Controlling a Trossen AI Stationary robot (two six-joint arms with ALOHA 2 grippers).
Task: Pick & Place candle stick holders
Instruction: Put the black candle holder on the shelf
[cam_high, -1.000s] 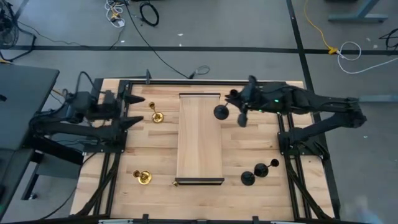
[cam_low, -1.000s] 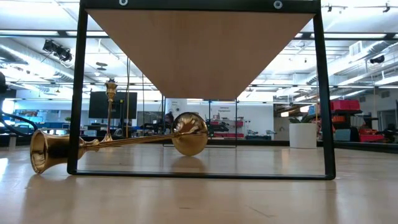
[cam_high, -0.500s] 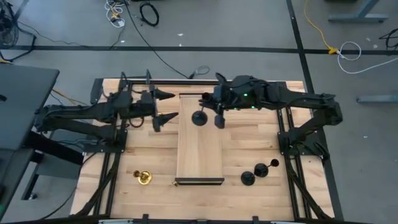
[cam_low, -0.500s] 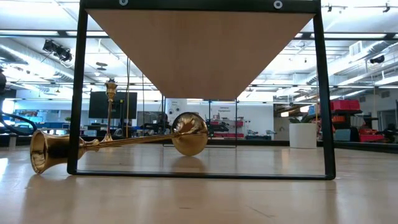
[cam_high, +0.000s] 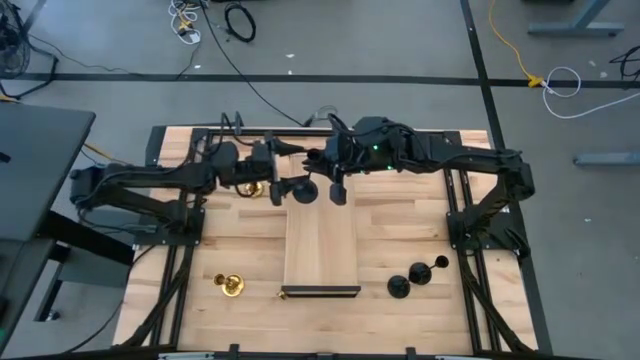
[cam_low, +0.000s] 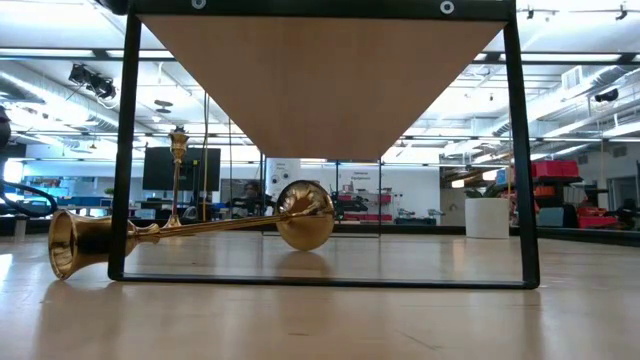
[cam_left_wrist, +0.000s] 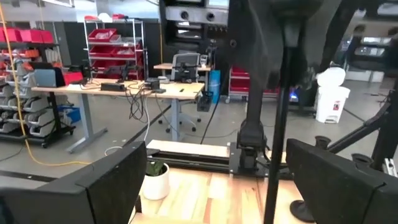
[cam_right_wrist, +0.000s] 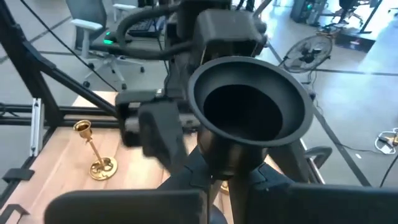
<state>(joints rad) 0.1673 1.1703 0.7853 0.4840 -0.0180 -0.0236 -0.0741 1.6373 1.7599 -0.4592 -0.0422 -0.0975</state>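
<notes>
Right tool (cam_high: 335, 187) clamps a black holder (cam_high: 305, 190) near the tabletop's far edge. Left tool (cam_high: 285, 170) gapes empty, close beside. Risk: arms collide, knocking the holder loose.

**Table, shelf and the room behind**

A light wooden table (cam_high: 400, 250) carries a raised wooden shelf (cam_high: 320, 245) on a thin black frame (cam_low: 515, 150), running down its middle. A small white pot with a green plant (cam_left_wrist: 155, 178) stands at the table's far edge. Cables (cam_high: 215, 22) lie coiled on the grey floor. Beyond are a desk (cam_left_wrist: 118, 93) strewn with cords, red storage bins (cam_left_wrist: 106, 36) on a rack, and what seems to be a white waste bin (cam_left_wrist: 328, 93).
</notes>
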